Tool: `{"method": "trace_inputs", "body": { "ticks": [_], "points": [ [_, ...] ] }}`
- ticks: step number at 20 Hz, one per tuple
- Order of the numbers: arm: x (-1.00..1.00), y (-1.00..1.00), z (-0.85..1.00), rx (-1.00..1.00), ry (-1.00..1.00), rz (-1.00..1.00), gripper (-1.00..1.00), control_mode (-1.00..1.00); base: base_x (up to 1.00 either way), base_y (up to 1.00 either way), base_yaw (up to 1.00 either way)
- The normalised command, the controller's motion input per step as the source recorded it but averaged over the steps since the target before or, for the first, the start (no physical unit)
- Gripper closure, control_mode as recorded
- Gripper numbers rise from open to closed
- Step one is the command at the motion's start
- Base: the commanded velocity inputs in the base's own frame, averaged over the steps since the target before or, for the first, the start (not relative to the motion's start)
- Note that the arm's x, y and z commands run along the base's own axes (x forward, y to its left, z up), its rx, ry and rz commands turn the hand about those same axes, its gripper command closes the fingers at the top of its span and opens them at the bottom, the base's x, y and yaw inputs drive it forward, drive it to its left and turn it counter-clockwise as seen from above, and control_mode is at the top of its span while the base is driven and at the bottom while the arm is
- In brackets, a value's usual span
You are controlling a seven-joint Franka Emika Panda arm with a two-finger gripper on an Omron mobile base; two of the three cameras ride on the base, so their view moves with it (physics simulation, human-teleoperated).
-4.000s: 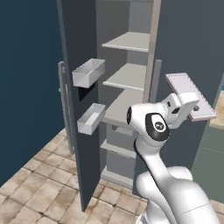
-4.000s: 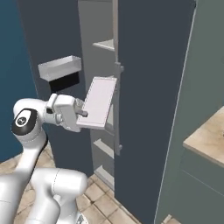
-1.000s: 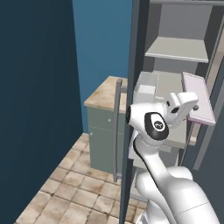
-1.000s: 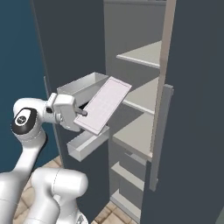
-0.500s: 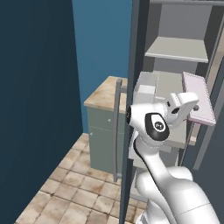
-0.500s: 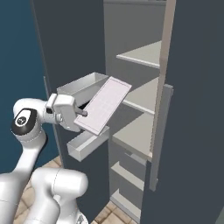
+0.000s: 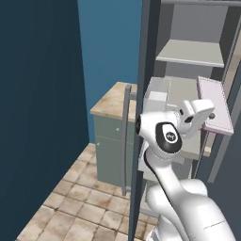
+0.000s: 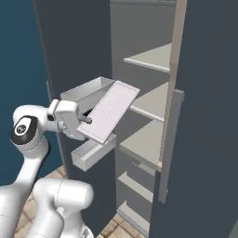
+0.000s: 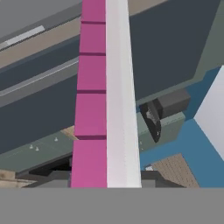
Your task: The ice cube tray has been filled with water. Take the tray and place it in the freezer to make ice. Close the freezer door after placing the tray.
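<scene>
Little has shifted lately: gripper (image 8: 83, 122) stays clamped on the flat, pale-lilac ice cube tray (image 8: 109, 111).

You see the ice cube tray (image 8: 109, 111) in pale pinkish-lilac; its cells (image 9: 90, 105) show magenta in the hand view. The freezer door (image 8: 69, 69) is dark slate-grey, the shelves (image 7: 190, 52) light grey, the floor (image 7: 75, 207) beige tile.

Illumination is even and diffuse with no visible source; rendered surfaces are flat-shaded, without glare or cast shadows. The far freezer (image 8: 148, 69) interior reads slightly lighter toward its back wall, and the blue wall (image 7: 42, 94) at left darkens toward the near side. All views are soft, low-resolution, showing no edge distortion.
</scene>
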Motion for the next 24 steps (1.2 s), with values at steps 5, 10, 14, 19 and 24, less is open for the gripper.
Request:
{"method": "trace_inputs", "body": {
  "ticks": [5, 10, 14, 19, 24],
  "points": [
    [-0.44, 0.00, 0.38, -0.04, 0.00, 0.00, 1.00, -1.00, 0.00, 0.00, 0.00],
    [-0.28, -0.02, 0.54, -0.01, 0.06, 0.00, 1.00, -1.00, 0.00, 0.00, 0.00],
    [0.00, 0.00, 0.53, -0.01, 0.14, 0.02, 1.00, -1.00, 0.00, 0.00, 0.00],
    [0.04, 0.00, 0.51, -0.02, 0.12, 0.04, 1.00, -1.00, 0.00, 0.00, 0.00],
    [0.13, 0.00, 0.25, -0.06, 0.01, 0.00, 1.00, -1.00, 0.00, 0.00, 0.00]
  ]
}}
